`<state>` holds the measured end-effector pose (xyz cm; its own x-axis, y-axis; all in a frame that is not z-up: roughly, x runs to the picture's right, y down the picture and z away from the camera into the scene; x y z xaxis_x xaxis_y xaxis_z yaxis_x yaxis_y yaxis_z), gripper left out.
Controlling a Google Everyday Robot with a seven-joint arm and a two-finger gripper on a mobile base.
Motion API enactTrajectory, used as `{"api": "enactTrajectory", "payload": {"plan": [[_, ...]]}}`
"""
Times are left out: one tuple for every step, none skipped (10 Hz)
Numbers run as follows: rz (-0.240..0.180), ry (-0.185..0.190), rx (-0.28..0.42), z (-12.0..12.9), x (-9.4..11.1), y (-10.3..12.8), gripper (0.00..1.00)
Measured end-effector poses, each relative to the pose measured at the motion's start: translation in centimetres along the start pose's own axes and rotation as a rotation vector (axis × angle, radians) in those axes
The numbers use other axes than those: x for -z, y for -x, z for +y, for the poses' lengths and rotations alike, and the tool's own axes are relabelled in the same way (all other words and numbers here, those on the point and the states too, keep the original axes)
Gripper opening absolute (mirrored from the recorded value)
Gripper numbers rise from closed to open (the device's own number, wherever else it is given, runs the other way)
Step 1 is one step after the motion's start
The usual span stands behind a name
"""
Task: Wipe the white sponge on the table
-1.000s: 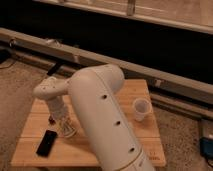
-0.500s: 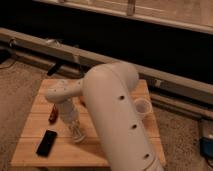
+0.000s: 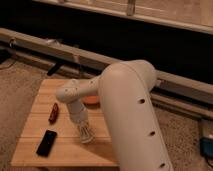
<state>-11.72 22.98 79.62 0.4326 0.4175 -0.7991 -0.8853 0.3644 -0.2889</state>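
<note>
The table (image 3: 44, 97) has a light wooden plank top and stands in the middle left of the camera view. My white arm reaches over it from the lower right. The gripper (image 3: 84, 129) points down at the middle of the table top. It is shut on the white sponge (image 3: 87, 134), an off-white ribbed lump that rests against the planks under the gripper.
A black flat rectangle (image 3: 46, 142) lies on the table's front left. A small red object (image 3: 53, 112) lies left of the gripper. An orange-brown rounded thing (image 3: 91, 100) shows partly behind my arm. Gravel floor surrounds the table; a rail and a dark wall run behind it.
The gripper and the sponge have slid to the right across the table top. My arm has swung right too and now hides the translucent cup.
</note>
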Motion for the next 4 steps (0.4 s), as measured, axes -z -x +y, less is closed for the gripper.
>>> {"api": "enactTrajectory", "payload": {"plan": [[0.000,0.000,-0.001,-0.06,-0.04,-0.02,0.19],[0.000,0.001,0.000,0.03,-0.03,-0.01,0.23],[0.000,0.000,0.003,0.16,-0.02,0.02,0.32],[0.000,0.000,0.003,0.16,-0.01,0.02,0.42]]}}
